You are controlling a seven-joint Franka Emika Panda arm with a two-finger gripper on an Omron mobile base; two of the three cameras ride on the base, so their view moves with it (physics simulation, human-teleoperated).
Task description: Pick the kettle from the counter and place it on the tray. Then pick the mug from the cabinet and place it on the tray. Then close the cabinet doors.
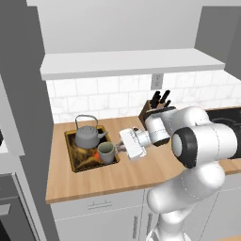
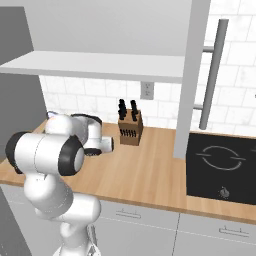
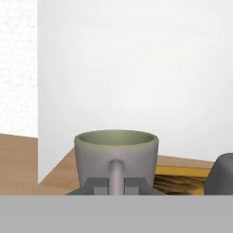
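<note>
In the left base view, the squat grey metal kettle (image 1: 89,134) with its thin wire handle sits at the back of the flat tray (image 1: 71,155) with the gold-brown rim, which lies at about nine o'clock on the light wooden table (image 1: 127,174). The small grey-green mug (image 1: 106,152) is at the front right corner of the tray, at about four o'clock from the kettle and close to it. I cannot tell if the mug rests on the tray or hangs just over it. The white arm reaches in from three o'clock, and its claw (image 1: 119,149) is pinched tight on the mug's handle side. A brown wooden knife block (image 1: 151,110) with black handles stands at the back of the table, by the white tile wall (image 1: 103,96). In the right base view, the white arm bends away toward nine o'clock over the wooden table (image 2: 145,170). The knife block (image 2: 131,128) stands at the back, at about twelve o'clock. One flat light grey cabinet door (image 2: 191,80) with a long silver bar handle (image 2: 212,75) hangs open at about two o'clock, and the black stovetop (image 2: 222,167) lies under it at about three o'clock. In the hand view, the mug (image 3: 116,157) is straight ahead with its pale green inside showing. Its handle points at the camera and goes down between the dark fingertips (image 3: 98,184) of the claw (image 3: 116,185), which squeeze it from both sides. At about four o'clock are the tray's gold rim (image 3: 182,172) and a bit of the grey kettle (image 3: 220,175).
</note>
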